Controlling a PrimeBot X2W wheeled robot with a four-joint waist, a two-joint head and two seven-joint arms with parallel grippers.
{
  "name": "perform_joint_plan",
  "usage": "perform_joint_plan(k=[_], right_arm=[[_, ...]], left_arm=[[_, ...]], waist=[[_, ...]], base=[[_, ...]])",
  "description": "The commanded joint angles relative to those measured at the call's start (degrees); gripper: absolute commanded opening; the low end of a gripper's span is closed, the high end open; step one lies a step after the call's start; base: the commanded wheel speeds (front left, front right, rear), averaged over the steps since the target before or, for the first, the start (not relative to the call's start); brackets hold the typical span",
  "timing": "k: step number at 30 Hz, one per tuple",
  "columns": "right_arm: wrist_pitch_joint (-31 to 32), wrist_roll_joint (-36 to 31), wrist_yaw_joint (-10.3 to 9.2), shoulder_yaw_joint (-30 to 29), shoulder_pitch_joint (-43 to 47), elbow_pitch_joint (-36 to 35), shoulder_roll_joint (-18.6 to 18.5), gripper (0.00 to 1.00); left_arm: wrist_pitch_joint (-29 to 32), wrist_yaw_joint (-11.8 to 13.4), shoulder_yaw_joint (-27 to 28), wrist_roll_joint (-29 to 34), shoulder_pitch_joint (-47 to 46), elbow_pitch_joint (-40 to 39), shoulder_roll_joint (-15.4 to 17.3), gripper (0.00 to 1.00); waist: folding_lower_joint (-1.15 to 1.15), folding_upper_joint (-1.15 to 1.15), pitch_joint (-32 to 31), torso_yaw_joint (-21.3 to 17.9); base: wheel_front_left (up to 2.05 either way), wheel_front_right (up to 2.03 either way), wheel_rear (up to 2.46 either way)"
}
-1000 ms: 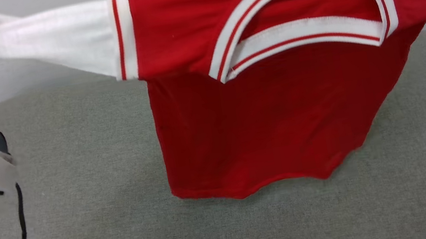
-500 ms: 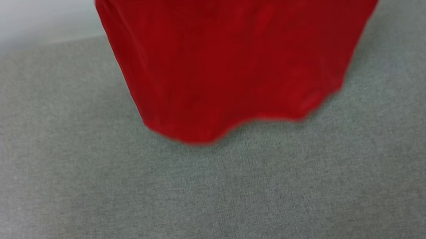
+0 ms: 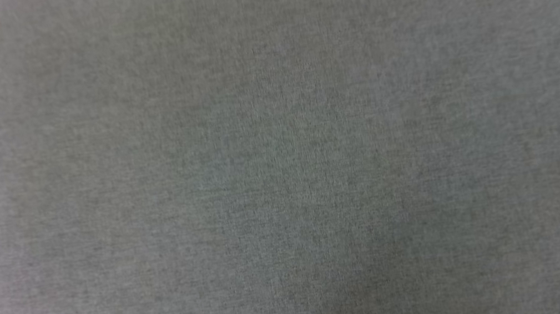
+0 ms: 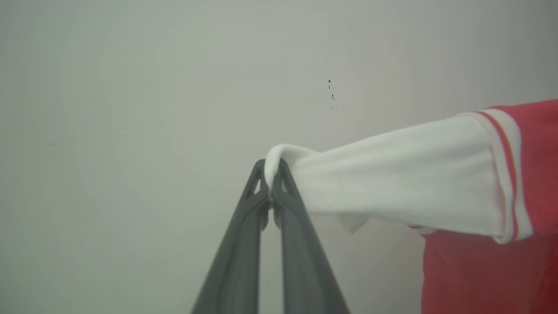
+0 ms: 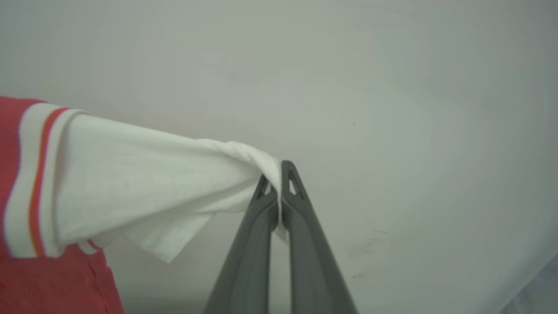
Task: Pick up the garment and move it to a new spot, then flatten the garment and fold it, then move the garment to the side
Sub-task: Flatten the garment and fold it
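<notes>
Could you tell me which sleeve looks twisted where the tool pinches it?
The sleeve in the right tool: it twists at the tips, whereas the left tool holds its sleeve smooth.

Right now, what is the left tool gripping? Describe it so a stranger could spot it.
In front of the pale wall hangs the garment, a red shirt. Follow its white-and-red striped trim to the white sleeve, whose end is pinched in the left tool. It is plain white; the body beside it is red.
</notes>
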Motion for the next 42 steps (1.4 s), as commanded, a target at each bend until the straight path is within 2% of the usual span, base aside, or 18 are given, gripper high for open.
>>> perform_joint_plan(k=[1, 4, 9, 16, 22, 31, 42], right_arm=[[-1.4, -1.2, -0.12, -0.6, -2.5, 2.1, 0.3, 0.0], [-7.2, -5.6, -0.12, -2.7, -9.4, 9.5, 2.1, 0.0], [-13.2, -8.7, -0.12, -4.9, -11.1, 15.5, 4.9, 0.0], [-18.6, -10.3, -0.11, -6.0, -6.1, 21.6, 6.6, 0.0], [-20.7, -8.1, -0.11, -6.5, 2.3, 25.2, 6.6, 0.0], [-18.8, -1.9, -0.11, -2.8, 16.8, 27.9, 6.2, 0.0], [-10.8, 7.5, -0.12, 1.3, 35.4, 26.3, 3.3, 0.0]], left_arm=[[-1.4, 0.0, -0.3, 0.9, -2.8, 3.0, -0.4, 0.0], [-7.2, 0.2, -1.4, 2.7, -10.8, 11.5, -2.6, 0.0], [-13.6, 0.5, -2.2, 3.0, -12.9, 18.2, -5.9, 0.0], [-20.9, -0.6, -4.2, 1.5, -6.6, 24.3, -9.9, 0.0], [-24.2, -1.1, -5.1, -0.7, 3.7, 26.2, -12.2, 0.0], [-24.3, -1.6, -6.8, -3.8, 21.9, 25.3, -12.3, 0.0], [-16.5, -0.5, -7.6, -8.2, 44.6, 21.7, -10.0, 0.0]], waist=[[-0.01, 0.0, 4.4, 0.1], [-0.01, 0.0, 8.2, 0.3], [-0.01, 0.0, 9.8, 1.0], [-0.01, 0.0, 8.9, 1.8], [-0.01, 0.0, 5.2, 1.9], [-0.01, 0.0, -2.8, 1.6], [-0.01, 0.0, -12.7, 2.4]], base=[[0.0, 0.0, 0.0], [0.0, 0.0, 0.0], [0.0, 0.0, 0.0], [0.0, 0.0, 0.0], [0.0, 0.0, 0.0], [0.0, 0.0, 0.0], [0.0, 0.0, 0.0]])
